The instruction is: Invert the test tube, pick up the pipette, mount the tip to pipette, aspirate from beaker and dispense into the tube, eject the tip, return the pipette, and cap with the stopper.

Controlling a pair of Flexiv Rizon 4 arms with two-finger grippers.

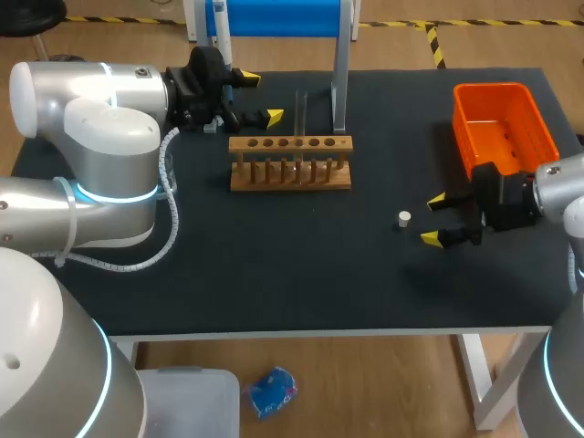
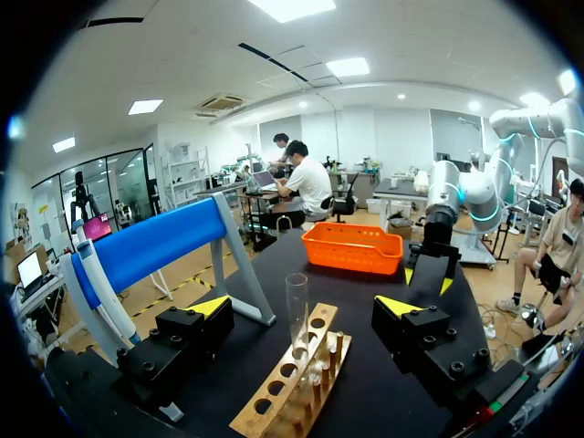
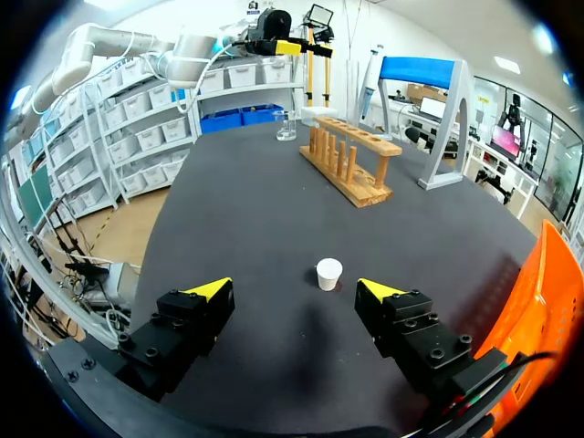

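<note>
Ahead of the left gripper (image 1: 260, 98), in line with the gap between its spread, empty fingers: a clear glass test tube (image 1: 301, 114), upright in a wooden rack (image 1: 290, 173) on the dark bench (image 1: 274, 265). Rises well above the rack, leaving plenty of bare glass to take. Looks light, stiff, slick and easily cracked. Probably best pinched gently on the exposed upper shaft, below the rim and above the rack holes, then lifted straight out before any turning. May slip if held too softly, may break if squeezed hard.

Just ahead of the right gripper (image 1: 433, 220), likewise spread and holding nothing: a small white stopper (image 1: 404, 218), resting on the bench, untouched. Seems light and squat, likely to skid or tip if nudged; best gripped across its sides. Beside the right gripper, an orange basket (image 1: 493, 88).
</note>
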